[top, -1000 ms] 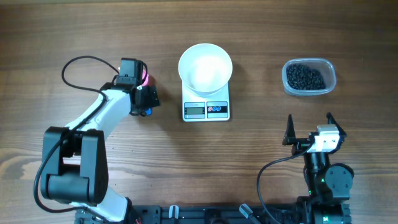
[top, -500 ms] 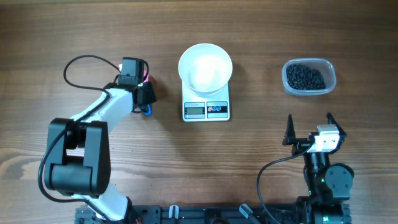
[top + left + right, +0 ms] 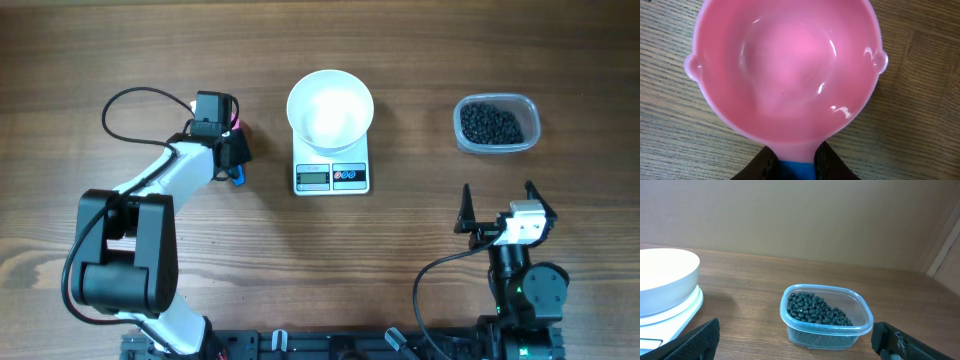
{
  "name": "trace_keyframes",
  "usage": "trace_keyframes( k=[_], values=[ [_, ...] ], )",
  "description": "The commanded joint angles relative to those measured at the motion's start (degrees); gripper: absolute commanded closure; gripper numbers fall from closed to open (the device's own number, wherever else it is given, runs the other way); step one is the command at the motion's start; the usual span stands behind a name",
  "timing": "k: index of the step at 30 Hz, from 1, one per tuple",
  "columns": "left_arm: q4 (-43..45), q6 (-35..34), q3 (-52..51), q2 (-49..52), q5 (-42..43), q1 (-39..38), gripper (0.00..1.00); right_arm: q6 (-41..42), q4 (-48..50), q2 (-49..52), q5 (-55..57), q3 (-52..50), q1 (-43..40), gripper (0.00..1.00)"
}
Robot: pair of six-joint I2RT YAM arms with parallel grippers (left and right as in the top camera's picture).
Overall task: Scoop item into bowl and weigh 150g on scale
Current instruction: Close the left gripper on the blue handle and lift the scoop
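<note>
The pink scoop (image 3: pixel 785 65) lies empty on the table left of the scale, its bowl filling the left wrist view. My left gripper (image 3: pixel 796 161) is shut on its neck where pink meets the blue handle (image 3: pixel 796 171); the dark fingers (image 3: pixel 767 164) press against both sides. From overhead the left gripper (image 3: pixel 232 152) covers most of the scoop (image 3: pixel 237 124). The white bowl (image 3: pixel 330 108) stands empty on the scale (image 3: pixel 332 176). The black beans (image 3: pixel 490 124) fill the clear tub (image 3: pixel 530 128) at the right. My right gripper (image 3: pixel 497 208) hangs open near the front edge, holding nothing.
In the right wrist view the tub (image 3: pixel 860 322) of beans (image 3: pixel 815 311) sits just ahead between the open fingers, with the bowl (image 3: pixel 665 277) and the scale (image 3: pixel 675 311) at the left. A black cable (image 3: pixel 125 100) loops behind the left arm.
The left gripper has closed in on the scoop's handle and shifted slightly. The right arm has not moved.
</note>
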Motion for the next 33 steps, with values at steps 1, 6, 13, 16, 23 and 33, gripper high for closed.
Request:
trace_keyframes(
  k=[1, 6, 13, 16, 23, 33],
  values=[
    [-0.48, -0.13, -0.39, 0.74, -0.94, -0.17, 0.78, 0.48, 0.2, -0.35, 0.79, 0.07, 0.15, 0.0],
    [0.2, -0.26, -0.2, 0.31, -0.98, -0.07, 0.81, 0.46, 0.2, -0.35, 0.79, 0.07, 0.15, 0.0],
    [0.24, -4.68, -0.15, -4.74, -0.94, -0.04, 0.87, 0.46, 0.2, -0.35, 0.79, 0.07, 0.15, 0.0],
    [-1.33, -7.19, -0.28, -3.52, -1.01, -0.04, 0.89, 0.48, 0.2, -0.35, 0.79, 0.07, 0.15, 0.0],
    [-2.38, -7.04, -0.28, -2.4, -2.03, -0.07, 0.78, 0.48, 0.2, -0.35, 0.79, 0.07, 0.15, 0.0],
    [-5.42, -5.38, -0.26, -2.36, -2.43, -0.07, 0.42, 0.48, 0.2, -0.35, 0.79, 0.07, 0.15, 0.0]
  ],
)
